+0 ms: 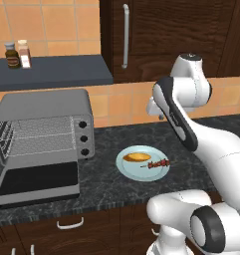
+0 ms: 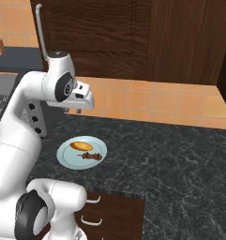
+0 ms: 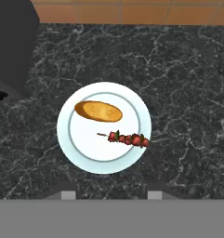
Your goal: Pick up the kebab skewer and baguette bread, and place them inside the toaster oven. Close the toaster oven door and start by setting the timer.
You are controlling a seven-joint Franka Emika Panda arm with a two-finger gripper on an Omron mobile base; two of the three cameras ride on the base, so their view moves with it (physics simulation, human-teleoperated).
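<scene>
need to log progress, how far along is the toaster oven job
Done: only the toaster oven door hangs open. In hand: the gripper hovers high above the plate, holding nothing. Left: kebab skewer and baguette bread into the toaster oven, door shut, timer set.

Toaster oven door [image 1: 38, 183] hangs open beside plate [image 1: 122, 167] holding baguette bread [image 1: 137, 157].

No legible text anywhere; labels on the two shelf jars [image 1: 18, 55] too blurred
</scene>
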